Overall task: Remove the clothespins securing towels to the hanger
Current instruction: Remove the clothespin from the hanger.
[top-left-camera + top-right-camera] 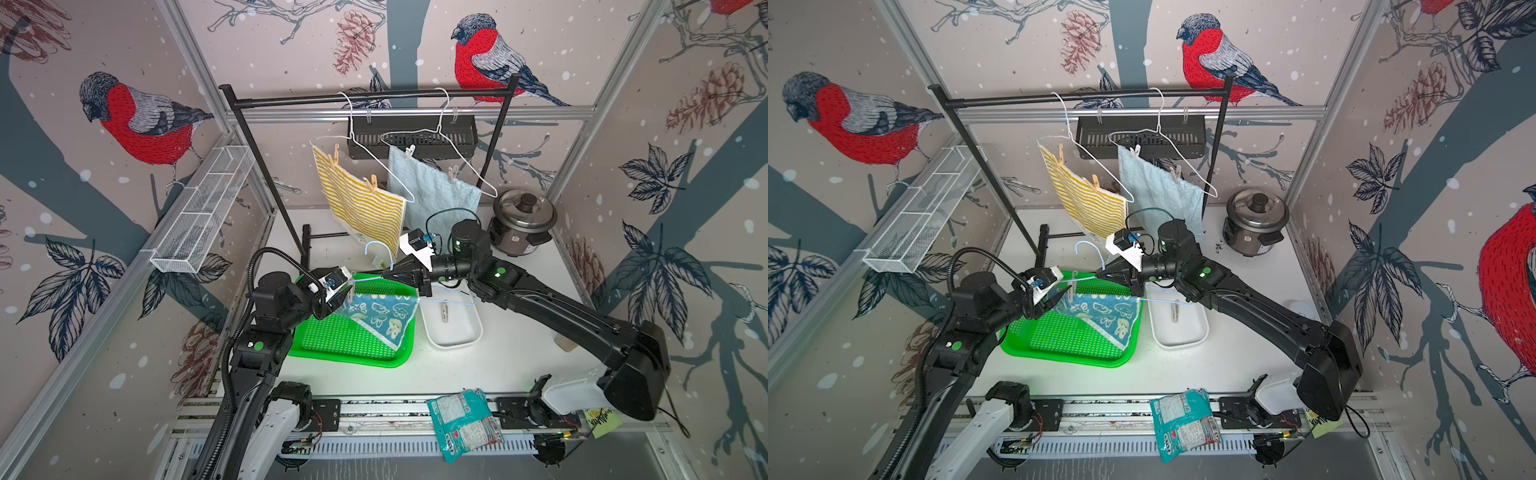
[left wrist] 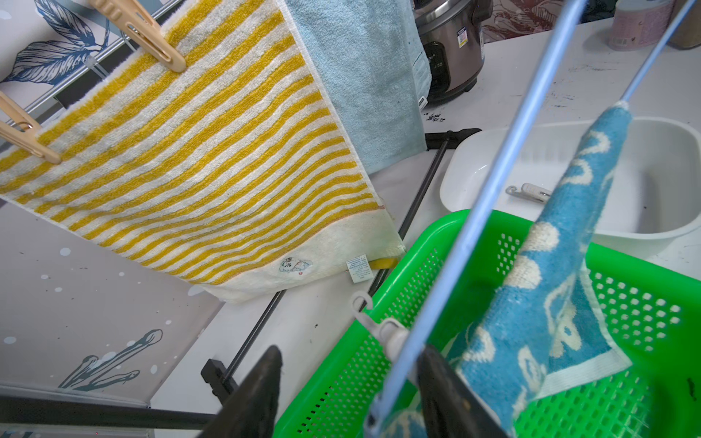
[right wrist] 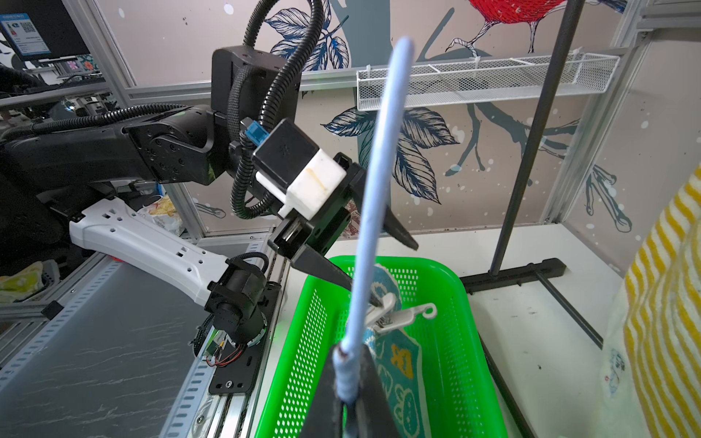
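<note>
Landmark: green basket (image 1: 353, 362), perforated in a dot grid. Over it: teal-blue towel (image 1: 382, 311), white cartoon figures, pale border; pale-blue hanger (image 3: 381, 159); white clothespin (image 3: 402, 313). Behind the basket: striped towel (image 1: 361, 208), yellow on white, cream hem; tan clothespins (image 2: 144, 34); plain light-blue towel (image 1: 432, 187). Beside the basket: white tub (image 1: 457, 334). All round: wallpaper (image 1: 291, 50), beige-pink, with red-breasted grey birds and dark-blue leaves.

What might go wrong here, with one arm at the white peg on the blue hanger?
The left gripper has the white clothespin between its jaws, but the wire of the blue hanger passes there too, so it may pinch wire instead. The teal towel seems pinned only here, so it may drop unevenly over the rim of the green basket. The right gripper holds only the hanger's thin neck, which could twist.
</note>
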Controlling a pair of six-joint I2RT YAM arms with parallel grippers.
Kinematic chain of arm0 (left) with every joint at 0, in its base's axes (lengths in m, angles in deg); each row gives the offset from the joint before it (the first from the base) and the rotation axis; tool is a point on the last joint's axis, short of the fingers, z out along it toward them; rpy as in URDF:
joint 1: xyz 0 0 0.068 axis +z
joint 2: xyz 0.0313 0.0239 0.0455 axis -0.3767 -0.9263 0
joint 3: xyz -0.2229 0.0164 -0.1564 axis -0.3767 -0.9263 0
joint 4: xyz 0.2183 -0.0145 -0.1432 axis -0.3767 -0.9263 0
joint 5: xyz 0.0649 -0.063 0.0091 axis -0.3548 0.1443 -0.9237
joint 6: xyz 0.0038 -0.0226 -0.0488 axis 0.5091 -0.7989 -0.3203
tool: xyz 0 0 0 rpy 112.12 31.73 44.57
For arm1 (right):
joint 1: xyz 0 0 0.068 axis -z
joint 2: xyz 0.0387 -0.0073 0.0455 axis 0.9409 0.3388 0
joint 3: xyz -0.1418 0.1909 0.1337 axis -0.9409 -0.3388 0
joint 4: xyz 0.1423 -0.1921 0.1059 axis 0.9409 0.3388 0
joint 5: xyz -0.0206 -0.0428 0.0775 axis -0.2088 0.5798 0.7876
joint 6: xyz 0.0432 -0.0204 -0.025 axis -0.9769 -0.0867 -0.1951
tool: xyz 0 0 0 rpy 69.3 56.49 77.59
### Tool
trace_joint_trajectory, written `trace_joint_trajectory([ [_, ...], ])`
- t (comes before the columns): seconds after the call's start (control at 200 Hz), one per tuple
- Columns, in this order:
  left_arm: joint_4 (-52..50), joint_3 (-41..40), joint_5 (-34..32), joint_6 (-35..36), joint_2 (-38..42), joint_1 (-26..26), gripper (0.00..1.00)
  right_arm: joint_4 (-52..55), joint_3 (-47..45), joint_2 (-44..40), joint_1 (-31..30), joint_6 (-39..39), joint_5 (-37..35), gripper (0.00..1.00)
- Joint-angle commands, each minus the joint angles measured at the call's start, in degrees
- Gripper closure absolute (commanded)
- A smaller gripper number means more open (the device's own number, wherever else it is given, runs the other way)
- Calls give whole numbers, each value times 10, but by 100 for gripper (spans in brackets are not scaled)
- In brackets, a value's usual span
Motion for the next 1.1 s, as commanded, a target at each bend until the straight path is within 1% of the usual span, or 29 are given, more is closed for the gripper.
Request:
trace_joint_trajectory([
  [0.0,22,-4,24,4,2,0,61,-39,-3,0,-1,-10,0,100],
  [0.155,29,-7,33,-1,5,0,89,-42,-6,3,-2,-7,-7,99],
  [0.235,29,-5,32,0,7,0,100,-41,-7,3,-3,-1,-15,99],
  [0.36,31,-7,28,-2,9,0,100,-43,-15,-1,-7,20,-27,96],
  [0.42,32,-7,27,-5,10,0,100,-38,-20,-7,-10,35,-37,91],
  [0.47,33,-7,27,-9,11,0,100,-28,-22,-9,-13,53,-41,83],
  [0.555,31,-5,28,-13,11,0,100,0,-21,-13,-15,82,-52,67],
  [0.61,29,-3,27,-13,11,0,100,21,-17,-19,-15,99,-70,55],
  [0.665,28,-3,25,-15,15,0,100,48,-11,-28,-16,124,-92,46],
  [0.77,27,-4,15,-17,22,0,100,93,-1,-54,-17,179,-145,31],
  [0.881,23,-4,11,-17,28,0,100,135,-1,-82,-39,259,-223,16],
  [0.971,15,-4,10,-13,31,0,100,158,5,-87,-46,295,-267,12],
  [1.096,-1,-2,9,0,30,0,100,201,45,-78,-54,344,-318,11],
])
